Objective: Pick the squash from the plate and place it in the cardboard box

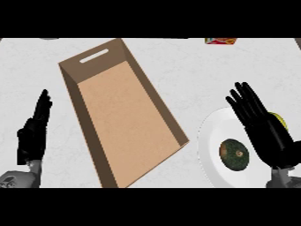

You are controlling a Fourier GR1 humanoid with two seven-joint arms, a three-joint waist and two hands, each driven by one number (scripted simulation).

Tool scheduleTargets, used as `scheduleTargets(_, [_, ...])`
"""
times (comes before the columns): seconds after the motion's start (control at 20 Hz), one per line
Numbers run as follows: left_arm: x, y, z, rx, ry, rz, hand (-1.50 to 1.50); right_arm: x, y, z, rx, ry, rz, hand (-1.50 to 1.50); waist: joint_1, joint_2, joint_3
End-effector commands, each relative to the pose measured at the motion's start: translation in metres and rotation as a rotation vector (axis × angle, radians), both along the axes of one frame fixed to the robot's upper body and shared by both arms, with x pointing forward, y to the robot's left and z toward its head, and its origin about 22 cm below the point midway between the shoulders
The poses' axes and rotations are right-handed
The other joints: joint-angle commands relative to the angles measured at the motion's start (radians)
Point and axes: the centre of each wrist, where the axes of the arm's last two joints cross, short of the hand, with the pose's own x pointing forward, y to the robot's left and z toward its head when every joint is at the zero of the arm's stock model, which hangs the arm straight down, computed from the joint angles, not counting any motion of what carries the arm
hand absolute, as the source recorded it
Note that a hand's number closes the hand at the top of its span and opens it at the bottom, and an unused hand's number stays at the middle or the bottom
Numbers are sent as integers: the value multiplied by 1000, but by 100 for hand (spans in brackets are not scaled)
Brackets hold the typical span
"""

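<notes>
A dark green squash with a tan stem end lies on the white plate at the right. My right hand hovers just right of the squash, over the plate's right side, fingers straight and pointing away, open. The open cardboard box stands left of the plate, nothing visible inside it. My left hand stays open at the left of the box, fingers up.
A small yellow-green thing peeks out behind my right hand at the plate's right rim. A red and yellow object lies at the counter's far edge. The counter's dark corners show at top left and top right.
</notes>
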Motion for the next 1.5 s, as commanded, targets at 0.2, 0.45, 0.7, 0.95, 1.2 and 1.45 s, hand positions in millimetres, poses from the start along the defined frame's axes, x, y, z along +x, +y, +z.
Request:
scheduleTargets(0.2, [-7,4,5,85,55,-70,0,35,26,69,-21,-414,83,-150,0,-26,1])
scheduleTargets(0.45, [-15,-11,6,46,110,-107,0,21,-22,6,-352,-283,-325,-150,-11,-25,3])
scheduleTargets(0.7, [-3,3,36,43,113,-118,0,14,-43,-3,-300,-399,-264,-150,-16,-25,1])
scheduleTargets(0.95, [-13,-8,21,38,123,-109,0,21,-71,45,-757,-399,-124,-150,-15,-27,-1])
scheduleTargets(1.2, [-21,15,18,34,122,-115,0,14,-92,70,-1067,-289,61,-150,-9,-27,-3])
scheduleTargets(1.45, [-15,1,21,56,108,-88,0,4,-71,89,-1301,-167,287,-150,-17,-29,-3])
